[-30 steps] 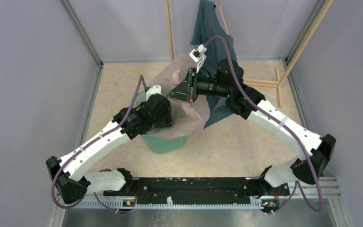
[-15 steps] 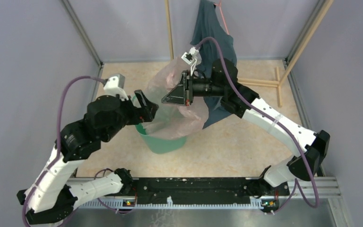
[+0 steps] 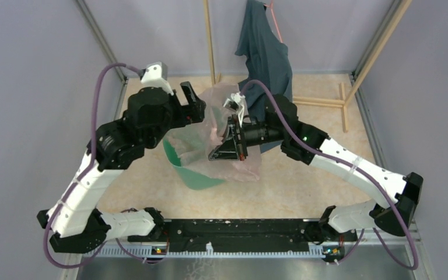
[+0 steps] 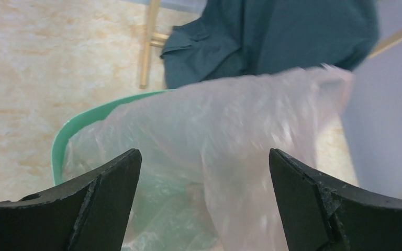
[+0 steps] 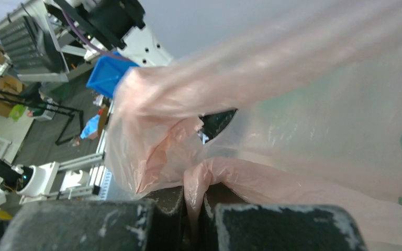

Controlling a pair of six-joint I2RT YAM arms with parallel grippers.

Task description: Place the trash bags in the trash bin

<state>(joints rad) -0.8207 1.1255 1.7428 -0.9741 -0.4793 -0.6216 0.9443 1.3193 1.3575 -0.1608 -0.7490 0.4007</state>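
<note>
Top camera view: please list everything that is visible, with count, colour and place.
trash bag: 1, pale pink, draped over the bin
trash bin: 1, mint green, middle of the table
garment: 1, dark teal, hanging at the back
wooden frame: 1, light wood, back and right
table: 1, beige, under everything
arms: 2, white and black, near edge
left fingers: 2, black, open, near the bag
right fingers: 2, black, shut on the bag

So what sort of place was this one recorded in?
Probably a robotics lab test booth rather than a home. Plain panel walls box in a marble-look tabletop, a black mounting rail runs along the near edge, and the right wrist view shows equipment racks beyond.
</note>
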